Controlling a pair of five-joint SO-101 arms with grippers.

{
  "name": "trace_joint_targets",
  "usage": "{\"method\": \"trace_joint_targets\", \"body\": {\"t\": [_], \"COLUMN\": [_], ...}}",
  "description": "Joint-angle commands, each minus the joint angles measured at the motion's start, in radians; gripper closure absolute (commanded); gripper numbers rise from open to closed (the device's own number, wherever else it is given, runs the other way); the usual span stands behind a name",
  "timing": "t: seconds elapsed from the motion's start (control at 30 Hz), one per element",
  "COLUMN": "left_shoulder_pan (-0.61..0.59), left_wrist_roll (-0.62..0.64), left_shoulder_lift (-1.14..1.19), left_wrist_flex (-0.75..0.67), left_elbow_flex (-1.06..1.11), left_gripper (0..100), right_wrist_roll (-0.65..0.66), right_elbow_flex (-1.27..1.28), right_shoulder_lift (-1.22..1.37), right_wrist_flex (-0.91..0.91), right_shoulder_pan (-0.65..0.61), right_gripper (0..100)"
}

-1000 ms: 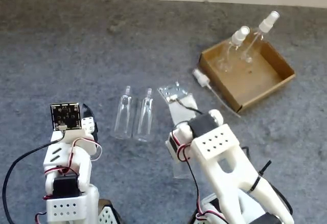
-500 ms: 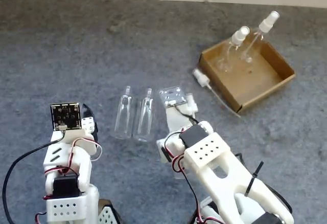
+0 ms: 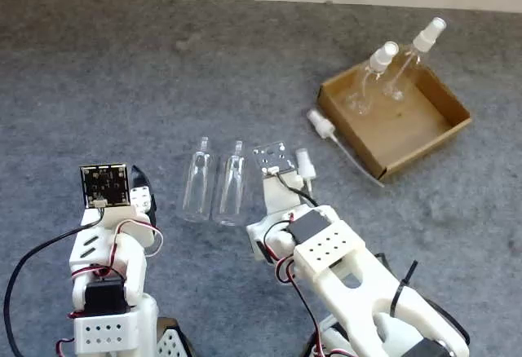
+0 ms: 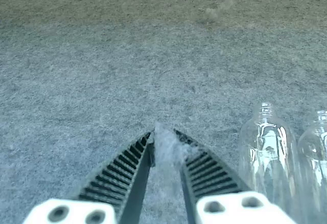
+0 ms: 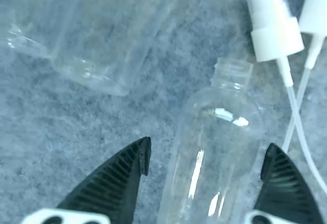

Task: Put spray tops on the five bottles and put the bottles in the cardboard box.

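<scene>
The right gripper (image 5: pixel 207 147) has its jaws wide apart, one on each side of a capless bottle (image 5: pixel 219 127), and is not clamped on it. This bottle lies on the grey carpet (image 3: pixel 122 72) near the middle of the table, its neck towards 12 o'clock. Just off the neck, at about 1 o'clock, lies a loose spray top (image 5: pixel 271 24). Its thin tube runs back alongside the bottle, close to one finger. At this bottle's 9 o'clock, two more open bottles (image 3: pixel 214 182) lie side by side, near the other finger. The cardboard box (image 3: pixel 347 121) sits at 2 o'clock with two capped bottles (image 3: pixel 383 72) standing at its far side. A second spray top (image 3: pixel 322 125) rests just outside the box's near-left wall, its tube trailing along that wall. The left gripper (image 4: pixel 162 134) hangs above the table at 9 o'clock, fingers together on nothing, apart from the bottles. From 9 to 12 o'clock the carpet runs on to the table's far edge.
</scene>
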Motion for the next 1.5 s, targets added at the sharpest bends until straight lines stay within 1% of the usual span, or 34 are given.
{"method": "trace_joint_targets", "body": {"t": [0.0,0.3,0.47,1.47], "left_shoulder_pan": [0.016,0.018,0.054,0.048], "left_wrist_roll": [0.003,0.003,0.003,0.003], "left_shoulder_lift": [-0.007,-0.007,-0.007,-0.007], "left_wrist_flex": [-0.023,-0.023,-0.023,-0.023], "left_elbow_flex": [0.021,0.021,0.021,0.021], "left_gripper": [99,99,99,99], "right_wrist_roll": [0.017,0.018,0.017,0.020], "right_elbow_flex": [-0.010,-0.008,-0.008,0.024], "right_shoulder_lift": [-0.025,-0.027,-0.028,-0.028], "right_wrist_flex": [-0.028,-0.028,-0.028,-0.028], "right_shoulder_pan": [-0.005,-0.007,-0.005,-0.005], "right_gripper": [68.8,68.8,68.8,68.8]}}
